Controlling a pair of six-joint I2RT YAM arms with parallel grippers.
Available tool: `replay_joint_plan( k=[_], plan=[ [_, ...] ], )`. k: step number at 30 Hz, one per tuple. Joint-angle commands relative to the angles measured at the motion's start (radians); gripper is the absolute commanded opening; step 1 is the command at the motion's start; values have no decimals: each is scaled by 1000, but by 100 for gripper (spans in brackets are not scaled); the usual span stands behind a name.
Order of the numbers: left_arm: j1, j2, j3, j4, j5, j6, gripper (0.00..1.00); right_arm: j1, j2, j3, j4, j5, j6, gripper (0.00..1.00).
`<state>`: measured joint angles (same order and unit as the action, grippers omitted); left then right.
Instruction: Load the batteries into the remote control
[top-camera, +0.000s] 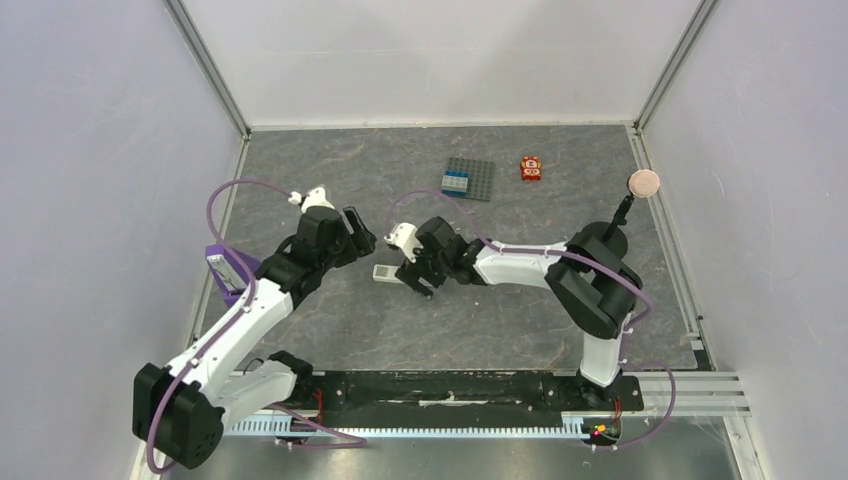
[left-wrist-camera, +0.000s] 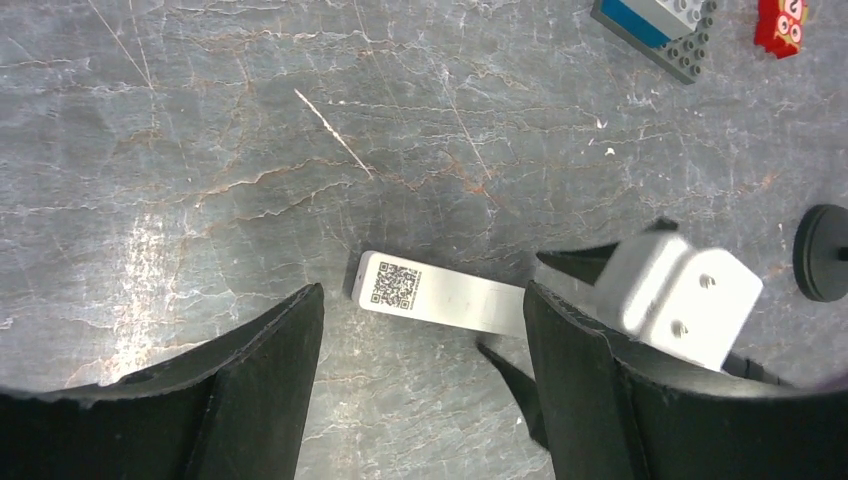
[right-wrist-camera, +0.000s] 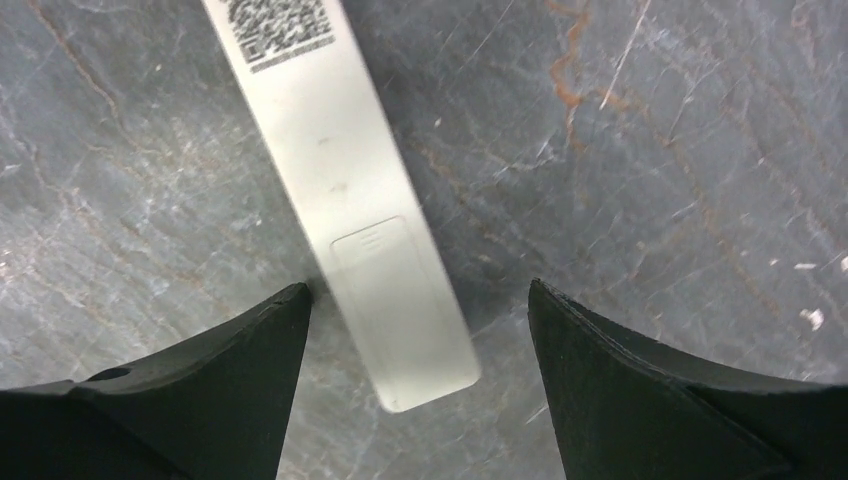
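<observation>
The remote control lies flat on the grey table with its back up. In the right wrist view it shows a QR label at its far end and a closed battery cover at its near end. My right gripper is open and hovers over that cover end, jaws either side, left fingertip close to the remote's edge. It also shows in the top view. My left gripper is open and empty just short of the remote's QR end. No batteries are in view.
A grey brick baseplate with blue and white bricks and a small red toy lie at the back. A round pinkish disc on a black stand is at the right. A purple object sits by the left wall.
</observation>
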<state>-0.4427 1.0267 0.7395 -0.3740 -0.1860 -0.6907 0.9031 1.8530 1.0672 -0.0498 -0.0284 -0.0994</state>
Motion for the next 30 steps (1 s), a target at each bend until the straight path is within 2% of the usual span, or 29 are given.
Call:
replay_joint_plan(
  k=[1, 5, 8, 10, 13, 17, 21, 25, 30],
  plan=[
    [2, -65, 15, -30, -14, -7, 79, -55, 59, 94, -81, -145, -122, 81],
    [2, -105, -13, -26, 0, -17, 79, -67, 107, 146, -183, -213, -172, 70],
    [2, -127, -34, -7, 16, -24, 79, -67, 133, 152, -208, -237, -160, 45],
    [2, -138, -51, 4, 29, -30, 79, -67, 129, 133, -185, -256, -120, 33],
    [2, -163, -86, 22, 46, -42, 79, -74, 94, 72, -84, -277, -19, 24],
    [2, -211, -144, 71, 79, -50, 79, -115, 26, 0, 69, -362, 195, 21],
    [2, -250, -193, 145, 122, -63, 79, -163, -30, -71, 267, -568, 456, 21],
    [2, -251, -218, 243, 196, -85, 79, -169, -66, -104, 402, -695, 670, 21],
    [2, -234, -220, 333, 292, -112, 79, -169, -117, -172, 654, -799, 947, 22]
  ],
)
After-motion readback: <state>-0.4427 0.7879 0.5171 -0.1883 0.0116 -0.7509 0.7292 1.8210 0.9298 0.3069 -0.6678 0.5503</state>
